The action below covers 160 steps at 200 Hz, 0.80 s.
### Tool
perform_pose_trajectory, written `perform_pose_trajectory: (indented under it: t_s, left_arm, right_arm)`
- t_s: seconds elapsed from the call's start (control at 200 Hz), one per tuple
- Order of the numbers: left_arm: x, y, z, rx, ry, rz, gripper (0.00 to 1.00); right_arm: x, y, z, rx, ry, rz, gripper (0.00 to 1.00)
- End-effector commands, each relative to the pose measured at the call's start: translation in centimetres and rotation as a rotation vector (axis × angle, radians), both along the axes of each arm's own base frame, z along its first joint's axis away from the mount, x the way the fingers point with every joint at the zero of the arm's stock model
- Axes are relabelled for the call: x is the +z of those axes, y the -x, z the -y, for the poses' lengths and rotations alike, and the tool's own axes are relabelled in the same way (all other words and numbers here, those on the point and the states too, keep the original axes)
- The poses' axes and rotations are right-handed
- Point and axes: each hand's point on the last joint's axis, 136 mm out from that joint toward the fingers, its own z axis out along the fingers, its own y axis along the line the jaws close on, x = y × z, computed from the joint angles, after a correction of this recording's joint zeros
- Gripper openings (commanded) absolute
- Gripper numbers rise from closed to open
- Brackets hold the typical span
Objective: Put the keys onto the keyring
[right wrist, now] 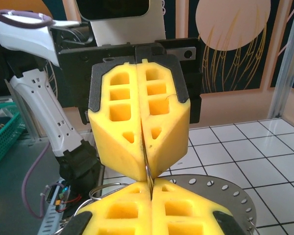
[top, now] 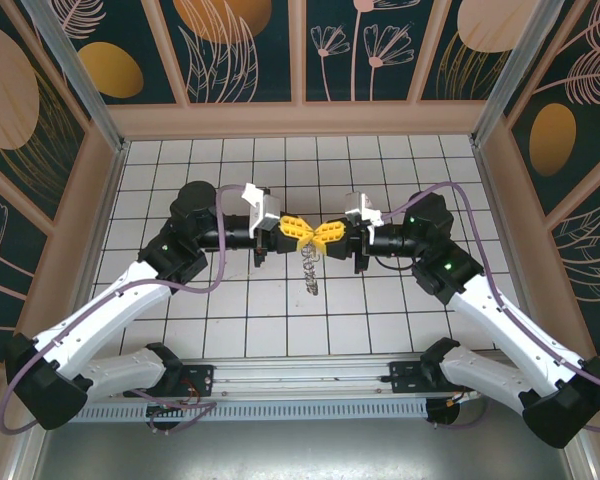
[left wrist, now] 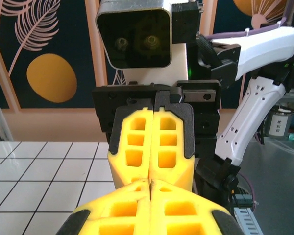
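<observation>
Just above the hanging keyring (top: 310, 268), the left end effector (top: 302, 236) and right end effector (top: 322, 236) meet tip to tip, both pinched shut on its metal, probably to steady it.

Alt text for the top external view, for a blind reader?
The left gripper and right gripper, both yellow and shut, meet tip to tip over the white tiled table. The keyring, silvery and coiled-looking, hangs just beneath them.

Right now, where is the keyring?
In the overhead view the keyring is at mid-table, just nearside of where the left gripper and right gripper meet tip to tip.
</observation>
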Motion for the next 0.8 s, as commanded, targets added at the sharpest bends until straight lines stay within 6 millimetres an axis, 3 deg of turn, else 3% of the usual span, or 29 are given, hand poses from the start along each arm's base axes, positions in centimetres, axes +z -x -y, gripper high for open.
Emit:
perform_pose_trajectory:
  t_s: [0.0,0.17,0.385,0.796]
  left_arm:
    - [0.4,-0.3,0.0,0.028,-0.039,0.027,0.06]
    - [-1.5,-1.4,-0.4,0.097,-0.159,-0.020,0.27]
    - [-3.2,-2.6,-1.0,0.160,-0.308,-0.047,0.27]
    - [-5.2,-3.2,-0.9,0.158,-0.410,-0.093,0.26]
  right_arm:
    - [0.3,-0.5,0.2,-0.034,0.015,0.039,0.00]
    - [-0.5,-1.2,0.4,-0.067,0.091,0.066,0.00]
    - [-2.0,-2.7,0.3,-0.107,0.209,0.066,0.00]
    - [-2.3,-3.7,-0.3,-0.113,0.269,0.088,0.00]
